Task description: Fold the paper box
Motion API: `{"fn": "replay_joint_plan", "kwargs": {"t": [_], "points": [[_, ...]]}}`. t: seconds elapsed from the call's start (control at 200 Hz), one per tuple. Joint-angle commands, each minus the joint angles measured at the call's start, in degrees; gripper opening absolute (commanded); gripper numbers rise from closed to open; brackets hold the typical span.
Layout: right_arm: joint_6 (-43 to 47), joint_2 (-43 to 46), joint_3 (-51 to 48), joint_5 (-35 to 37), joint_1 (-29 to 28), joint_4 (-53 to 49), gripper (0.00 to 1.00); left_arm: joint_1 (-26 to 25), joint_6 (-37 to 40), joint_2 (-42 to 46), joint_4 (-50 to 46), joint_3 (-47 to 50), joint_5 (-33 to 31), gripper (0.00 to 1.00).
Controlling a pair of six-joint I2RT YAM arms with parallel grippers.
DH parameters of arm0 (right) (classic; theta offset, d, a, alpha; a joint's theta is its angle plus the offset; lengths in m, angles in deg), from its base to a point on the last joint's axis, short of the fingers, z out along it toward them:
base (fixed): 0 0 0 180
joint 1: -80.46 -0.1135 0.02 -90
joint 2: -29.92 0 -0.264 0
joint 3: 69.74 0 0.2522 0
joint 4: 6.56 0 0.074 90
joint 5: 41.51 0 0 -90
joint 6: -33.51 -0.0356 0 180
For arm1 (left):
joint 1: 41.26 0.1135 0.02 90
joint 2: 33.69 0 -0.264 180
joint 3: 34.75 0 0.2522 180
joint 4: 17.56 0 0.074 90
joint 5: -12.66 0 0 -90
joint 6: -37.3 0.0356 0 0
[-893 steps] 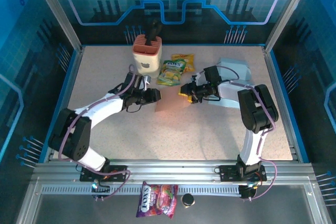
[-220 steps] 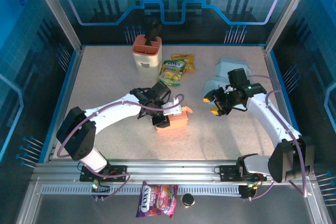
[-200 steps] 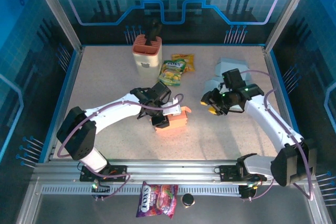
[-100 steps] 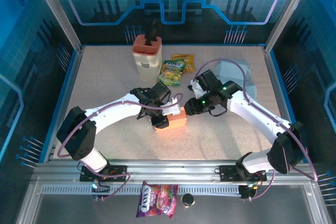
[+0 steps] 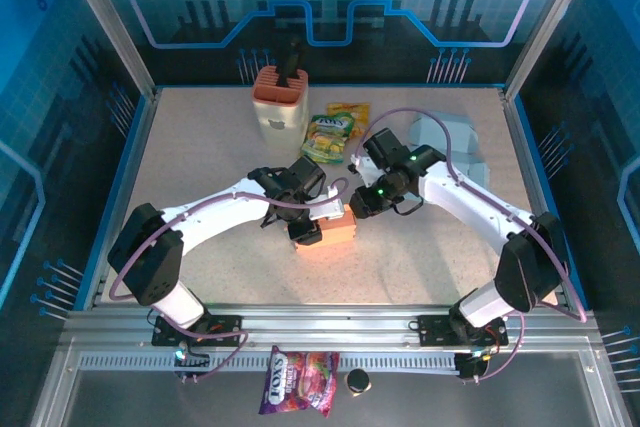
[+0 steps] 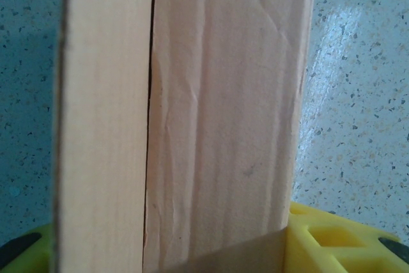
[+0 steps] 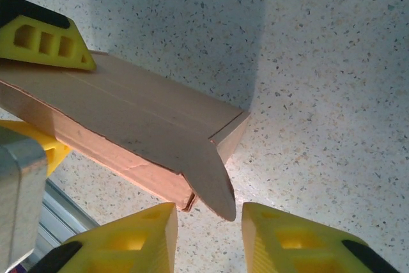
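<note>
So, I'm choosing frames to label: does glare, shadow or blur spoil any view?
Left wrist: the paper box sits very close and looks slightly soft, with glare on the table at right. Right wrist: sharp, a broad shadow lies on the table above the box. Top external: sharp, evenly lit, blue cast from the walls.

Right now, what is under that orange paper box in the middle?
Speckled table shows all around the paper box, and its loose flap hangs over bare tabletop. The patch directly beneath the box is covered by the cardboard, so I cannot tell what is there.
</note>
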Motion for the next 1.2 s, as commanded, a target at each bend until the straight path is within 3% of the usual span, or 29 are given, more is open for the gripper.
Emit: {"fn": "replay_joint_plan", "kwargs": {"t": [0.0,0.595,0.79,0.946,1.191], "points": [[1.1,-0.9,1.9,-1.2,-0.7,-1.0,0.30,-0.4,-0.5,0.8,-0.4,0.4,-0.4,0.50],[0.1,-2.3,2.5,3.1,-2.8,-1.3,0.17,-0.3,-1.2,0.6,0.3,0.5,-0.4,0.50],[-1.3,-1.9,2.2,5.7,-4.1,-1.1,0.08,-0.4,-1.6,0.6,0.8,0.6,-0.4,0.50],[-5.1,-1.4,2.1,7.7,-6.0,-0.8,0.00,-0.3,-2.9,0.4,1.6,0.4,-0.8,0.50],[-13.5,-0.3,2.3,8.6,-7.5,0.0,0.00,-0.3,-4.0,0.1,2.7,0.5,-1.0,0.48]]}}
